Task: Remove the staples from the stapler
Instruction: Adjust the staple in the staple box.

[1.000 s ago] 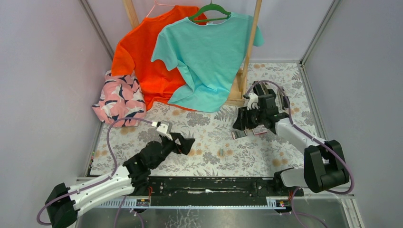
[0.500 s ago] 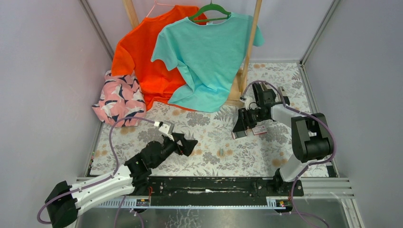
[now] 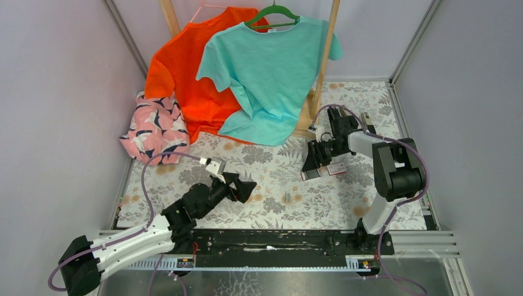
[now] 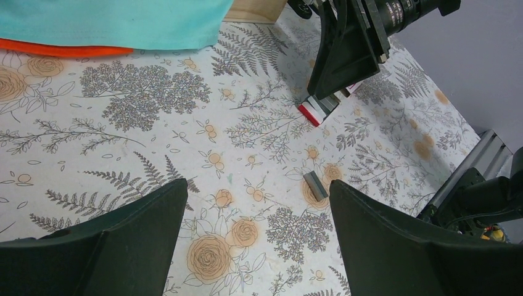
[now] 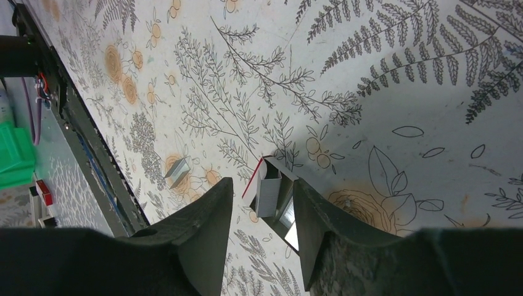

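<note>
- Overhead, the right pincer (image 3: 312,163) hangs directly over the small open staple box, right of the worktop's middle. A loose strip of staples (image 3: 287,197) lies at 7 o'clock from it, a little apart. The left pincer (image 3: 242,187) is spread wide and holds nothing, with that strip out at its 3 o'clock. The right arm is clearly the nearer one to the staple box.
- From the left wrist, the strip (image 4: 316,185) lies just inside the right-hand finger, its long axis running 11 to 5. The staple box sits beyond it at 12 o'clock, under the other arm.
- From the right wrist, the half-open jaws straddle a staple strip in the open box, its long axis running 12 to 6, so closing would pinch its narrow width. Bare worktop shows beside one finger, so I judge there is no grip yet. The loose strip (image 5: 177,171) lies at 9 o'clock.
</note>
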`<state>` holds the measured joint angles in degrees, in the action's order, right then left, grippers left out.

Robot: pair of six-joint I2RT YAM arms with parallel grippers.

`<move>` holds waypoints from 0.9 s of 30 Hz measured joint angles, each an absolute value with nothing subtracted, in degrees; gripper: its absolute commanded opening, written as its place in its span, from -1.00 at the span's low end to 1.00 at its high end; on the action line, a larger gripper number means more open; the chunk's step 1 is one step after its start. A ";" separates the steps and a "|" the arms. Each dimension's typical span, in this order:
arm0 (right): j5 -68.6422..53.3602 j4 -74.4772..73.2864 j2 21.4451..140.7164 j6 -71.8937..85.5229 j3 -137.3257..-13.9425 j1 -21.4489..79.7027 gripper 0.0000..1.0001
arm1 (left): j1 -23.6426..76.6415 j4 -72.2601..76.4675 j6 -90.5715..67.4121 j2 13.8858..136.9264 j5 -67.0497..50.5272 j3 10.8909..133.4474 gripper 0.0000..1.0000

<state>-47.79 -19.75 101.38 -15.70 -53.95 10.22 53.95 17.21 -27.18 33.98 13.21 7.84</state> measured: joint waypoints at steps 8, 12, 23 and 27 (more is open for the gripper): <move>-49.01 -20.78 104.31 -17.21 -55.51 10.22 -0.10 | 53.95 17.19 -27.18 33.95 13.21 7.75 0.85; -49.23 -21.56 105.01 -17.87 -55.96 10.22 -0.15 | 53.95 17.19 -27.18 33.78 13.23 7.75 0.85; -49.06 -22.02 104.71 -18.17 -56.18 10.22 -0.38 | 53.95 17.15 -27.16 33.26 13.23 7.75 0.85; -48.73 -21.98 102.69 -17.93 -55.90 10.22 -0.41 | 53.95 17.12 -27.18 32.93 13.23 7.75 0.85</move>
<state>-48.73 -21.98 102.69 -17.93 -55.90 10.22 53.95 17.12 -27.18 32.93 13.23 7.75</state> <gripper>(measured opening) 0.305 0.923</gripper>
